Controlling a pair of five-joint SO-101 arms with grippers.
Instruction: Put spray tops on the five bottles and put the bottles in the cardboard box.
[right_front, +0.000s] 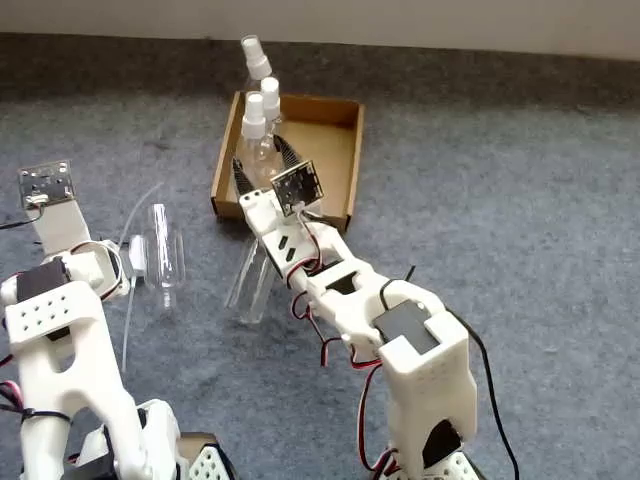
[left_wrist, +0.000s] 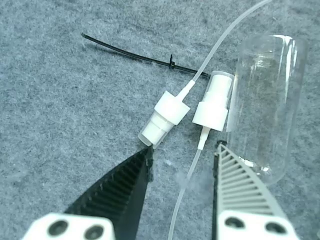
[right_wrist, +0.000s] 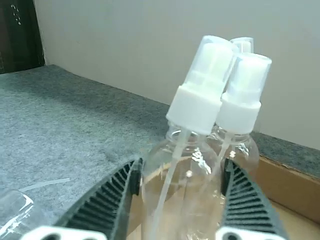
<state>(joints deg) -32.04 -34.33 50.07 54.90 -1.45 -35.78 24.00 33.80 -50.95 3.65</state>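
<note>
The right jaws are closed against both sides of an upright clear spray bottle (right_wrist: 172, 170), already fitted with its white spray top (right_wrist: 200, 95), which stands at the near-left corner of the open cardboard box (right_front: 325, 165) on the grey-carpeted worktop (right_front: 520, 220). Two more capped bottles (right_front: 268, 98) stand upright just behind it along the box's left wall, close against one another. Across the worktop, the left jaws are part open and hold nothing, poised low over two loose spray tops that lie side by side on the carpet: one (left_wrist: 165, 117) with its nozzle end just beside the black jaw tip, the other (left_wrist: 212, 107) lying near the grey jaw tip, each trailing a thin clear dip tube. An uncapped clear bottle (left_wrist: 265, 100) lies on its side just beside the second top. A black cable tie (left_wrist: 140, 56) lies on the carpet beyond the tops. Another uncapped bottle (right_front: 250, 285) lies on its side in front of the box, partly under the right arm (right_front: 400, 340).
</note>
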